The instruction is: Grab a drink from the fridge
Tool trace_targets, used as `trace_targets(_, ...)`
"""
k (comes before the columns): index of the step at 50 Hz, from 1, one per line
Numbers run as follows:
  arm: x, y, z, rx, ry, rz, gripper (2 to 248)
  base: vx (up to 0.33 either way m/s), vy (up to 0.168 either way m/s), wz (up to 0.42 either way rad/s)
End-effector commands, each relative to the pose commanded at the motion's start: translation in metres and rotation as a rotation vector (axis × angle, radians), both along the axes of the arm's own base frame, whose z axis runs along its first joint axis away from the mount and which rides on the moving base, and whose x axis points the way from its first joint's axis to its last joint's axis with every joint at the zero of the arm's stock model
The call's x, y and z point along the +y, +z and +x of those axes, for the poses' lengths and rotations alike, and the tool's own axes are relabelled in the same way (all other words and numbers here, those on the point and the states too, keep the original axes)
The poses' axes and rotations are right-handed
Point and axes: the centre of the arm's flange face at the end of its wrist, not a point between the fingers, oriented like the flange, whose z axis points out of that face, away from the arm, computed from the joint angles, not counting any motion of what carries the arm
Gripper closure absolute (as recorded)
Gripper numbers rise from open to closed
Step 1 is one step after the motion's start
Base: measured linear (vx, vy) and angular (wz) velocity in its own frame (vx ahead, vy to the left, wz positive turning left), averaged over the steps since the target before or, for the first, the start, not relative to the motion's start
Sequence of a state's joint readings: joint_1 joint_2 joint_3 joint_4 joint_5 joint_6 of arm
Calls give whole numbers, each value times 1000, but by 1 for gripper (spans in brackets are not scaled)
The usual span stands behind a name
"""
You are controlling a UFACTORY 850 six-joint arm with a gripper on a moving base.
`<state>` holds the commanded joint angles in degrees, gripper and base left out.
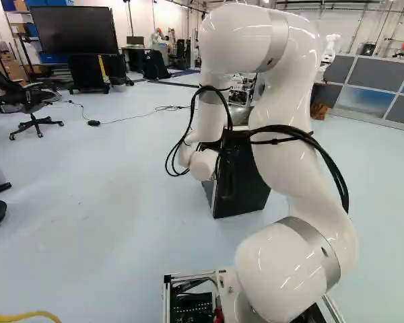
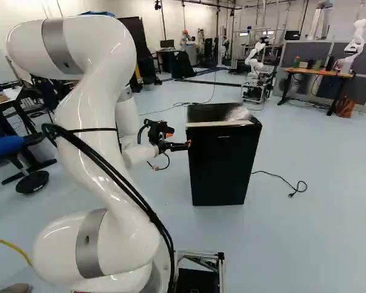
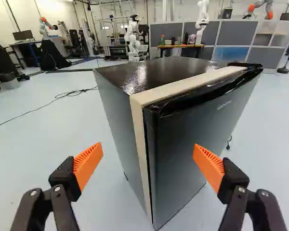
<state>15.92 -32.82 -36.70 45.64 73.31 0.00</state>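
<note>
The white arm point(image 2: 100, 128) rises from its base joint, black cables point(image 2: 125, 183) strapped along it. A yellow cable point(image 2: 9, 245) lies on the floor point(image 2: 280, 244) at eight o'clock in the right base view. Farther out, the gripper point(image 2: 179, 139) stands open, nothing between its orange pads point(image 3: 88, 164). It is near the small black fridge point(image 2: 222, 162), which sits on the floor at roughly twelve o'clock from the base. In the wrist view the fridge's near upright edge is ahead, between the directions of the two fingers, with its door point(image 3: 192, 149) closed. A power cord point(image 2: 280, 177) trails from the fridge toward four o'clock in the right base view. Beyond, an office chair point(image 1: 28, 101) and a big dark screen point(image 1: 75, 30) stand toward ten and eleven o'clock in the left base view. Farther off, toward one o'clock in the right base view, a worktop point(image 2: 317, 72) carries a green bottle point(image 2: 297, 61), and another robot point(image 2: 354, 46) is beside it.
</note>
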Motion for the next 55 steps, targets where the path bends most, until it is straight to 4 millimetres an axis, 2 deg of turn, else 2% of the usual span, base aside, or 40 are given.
trace_targets(25, -5, -3, 19, -19, -70, 10, 3, 0, 0, 0)
trace_targets(55, -20, -2, 25, -44, -136, 1, 3, 0, 0, 0)
